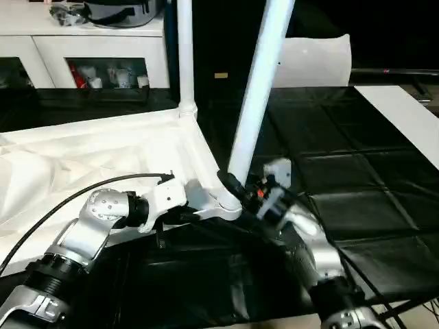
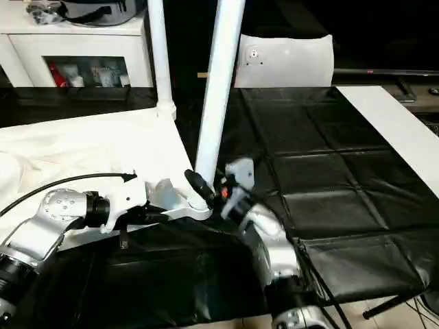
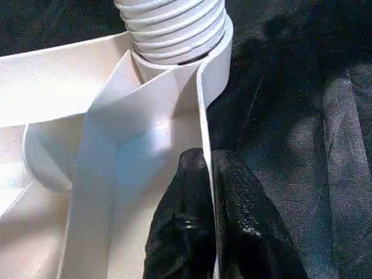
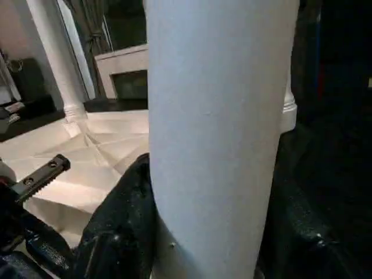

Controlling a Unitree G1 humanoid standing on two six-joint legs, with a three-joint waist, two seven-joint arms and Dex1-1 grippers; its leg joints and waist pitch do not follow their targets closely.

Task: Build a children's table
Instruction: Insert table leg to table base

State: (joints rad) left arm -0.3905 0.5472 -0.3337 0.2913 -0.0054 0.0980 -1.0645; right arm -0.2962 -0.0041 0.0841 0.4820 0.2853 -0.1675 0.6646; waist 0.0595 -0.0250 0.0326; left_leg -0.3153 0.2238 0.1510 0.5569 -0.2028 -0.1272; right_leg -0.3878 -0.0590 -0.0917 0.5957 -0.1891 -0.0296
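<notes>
The children's table top [image 1: 103, 151] lies upside down, ribs up, on the black work surface. One white leg [image 1: 185, 55] stands in the far corner socket. A second leg [image 1: 259, 89] rises, slightly tilted, from the near corner socket [image 3: 220, 55], and its threaded end [image 3: 174, 23] sits in that socket. My right gripper [image 1: 236, 186] is shut on this leg close to its base, with a black finger [image 4: 119, 232] on each side of it. My left gripper [image 3: 210, 221] is shut on the top's thin rim wall [image 3: 204, 116] just beside that socket.
A white cabinet [image 1: 103, 48] with shelves stands at the back left. A white panel [image 1: 405, 116] lies along the right side of the black cover [image 1: 343, 171]. A white seat back [image 1: 315, 62] stands behind the surface. A black cable [image 1: 82, 195] loops over my left forearm.
</notes>
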